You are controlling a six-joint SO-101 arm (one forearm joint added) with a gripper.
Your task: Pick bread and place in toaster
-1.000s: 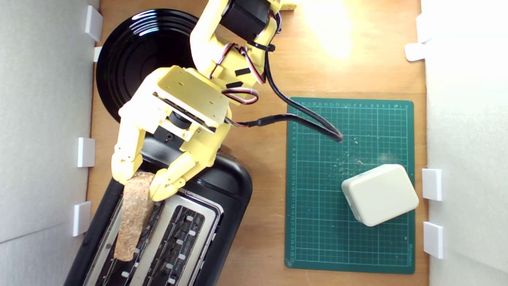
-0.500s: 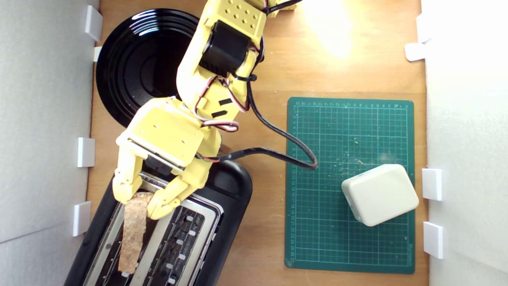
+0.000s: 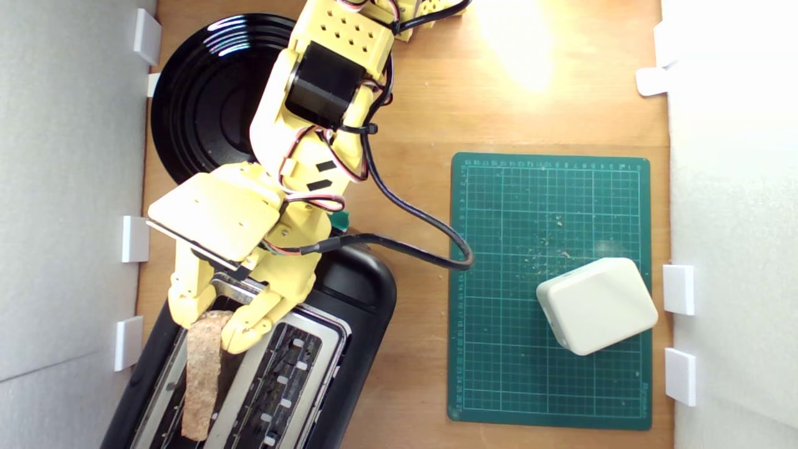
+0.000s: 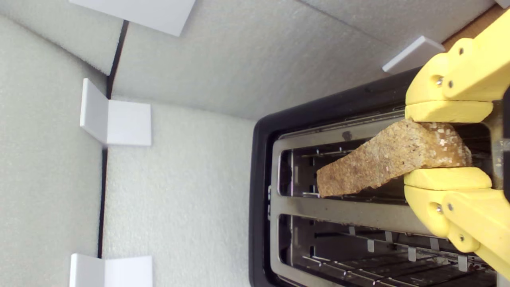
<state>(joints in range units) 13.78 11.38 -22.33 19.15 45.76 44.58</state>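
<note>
Exterior view, lower left of the frame: the yellow gripper (image 3: 209, 324) is closed on the bread (image 3: 202, 374), its 2 fingers pressing opposite faces of the slice at its thicker end. The slice stands on edge over the toaster (image 3: 361, 293), aligned with the slot nearer the exterior view's left; its lower part appears to sit within the slot opening, though how deep it reaches cannot be told. The second slot, toward the exterior view's right, holds only its wire guides. A sliver of green shows at the toaster's upper edge, beside the arm. A round black plate (image 3: 199, 100) lies in the upper left, partly covered by the arm. A green cutting mat (image 3: 499, 349) occupies the right half, scattered with crumbs, with a white rounded-corner box (image 3: 597, 305) resting on its right side.

Wrist view: the gripper (image 4: 448, 145) clamps the bread (image 4: 382, 161), which tapers away from the fingers over the slot of the toaster (image 4: 261, 199). White foam walls surround the scene.
</note>
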